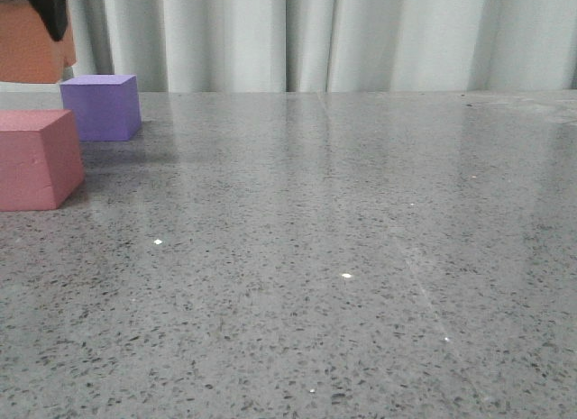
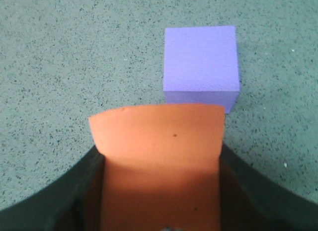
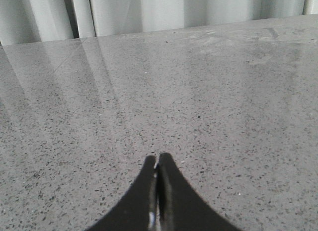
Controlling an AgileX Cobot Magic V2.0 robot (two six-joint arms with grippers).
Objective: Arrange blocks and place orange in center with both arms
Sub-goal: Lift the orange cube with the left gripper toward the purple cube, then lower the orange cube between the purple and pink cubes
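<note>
My left gripper (image 2: 159,191) is shut on the orange cube (image 2: 159,156) and holds it in the air above the table. In the front view the orange cube (image 1: 32,50) hangs at the top left corner with a black finger (image 1: 47,9) on it. The purple cube (image 1: 101,106) sits on the table just below and beyond it, and shows in the left wrist view (image 2: 201,64) too. The pink-red cube (image 1: 36,158) sits at the left edge, nearer than the purple one. My right gripper (image 3: 158,159) is shut and empty over bare table.
Grey speckled tabletop (image 1: 343,257) stretches to the right of the cubes. A pale curtain (image 1: 361,36) hangs behind the table's far edge.
</note>
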